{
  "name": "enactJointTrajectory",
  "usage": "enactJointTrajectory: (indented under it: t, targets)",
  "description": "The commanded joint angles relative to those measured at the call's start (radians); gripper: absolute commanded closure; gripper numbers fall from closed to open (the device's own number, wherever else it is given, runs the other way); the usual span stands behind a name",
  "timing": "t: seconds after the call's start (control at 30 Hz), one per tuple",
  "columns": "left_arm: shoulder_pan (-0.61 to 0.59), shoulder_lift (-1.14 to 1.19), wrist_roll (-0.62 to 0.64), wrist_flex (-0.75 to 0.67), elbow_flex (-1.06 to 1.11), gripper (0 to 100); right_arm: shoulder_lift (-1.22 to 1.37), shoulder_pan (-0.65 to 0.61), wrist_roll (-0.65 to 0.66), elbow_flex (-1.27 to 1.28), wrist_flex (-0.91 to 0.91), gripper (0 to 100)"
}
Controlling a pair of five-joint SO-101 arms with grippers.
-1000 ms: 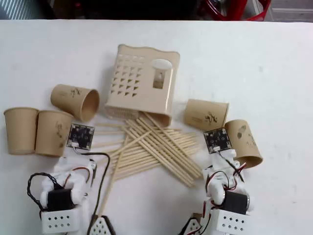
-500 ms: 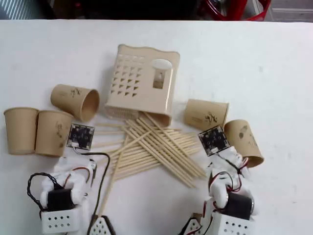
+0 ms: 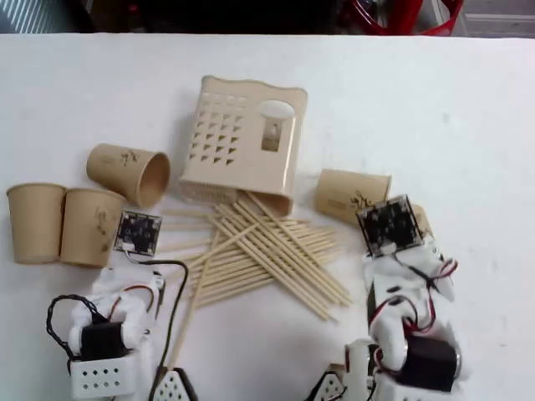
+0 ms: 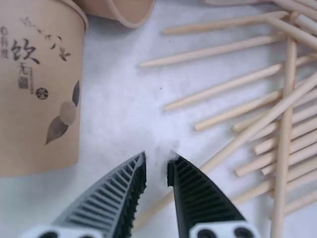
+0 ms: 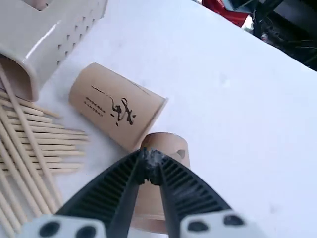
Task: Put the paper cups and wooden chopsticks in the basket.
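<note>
The beige perforated basket lies on its side mid-table, its mouth facing the pile of wooden chopsticks. Three paper cups are at the left. One cup lies on its side at the right, and another is mostly hidden under the right arm. My left gripper hovers low over the table between a cup and the chopsticks, open by a narrow gap and holding nothing. My right gripper is shut just above the nearer lying cup, beside the other one.
Both arm bases stand at the near table edge. The white table is bare at the far right. A red object sits beyond the far edge. The basket's corner lies near the right-hand cups.
My right arm has swung to the right and lifted, so its wrist now covers the rightmost cup. The left arm, cups, chopsticks and basket have not moved.
</note>
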Motion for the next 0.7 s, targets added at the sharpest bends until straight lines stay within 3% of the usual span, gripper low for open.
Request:
enactJointTrajectory:
  t: [0.0,0.37,0.67]
  targets:
    - [-0.004,-0.015,-0.006,0.006,-0.003,91,0.271,-0.074,-0.078,-0.193,-0.019,97.7]
    - [-0.004,-0.015,-0.006,0.006,-0.003,91,1.007,-0.389,-0.284,-0.841,-0.007,96.7]
    - [-0.004,-0.015,-0.006,0.006,-0.003,91,1.426,-0.484,-0.301,-1.122,-0.162,73.9]
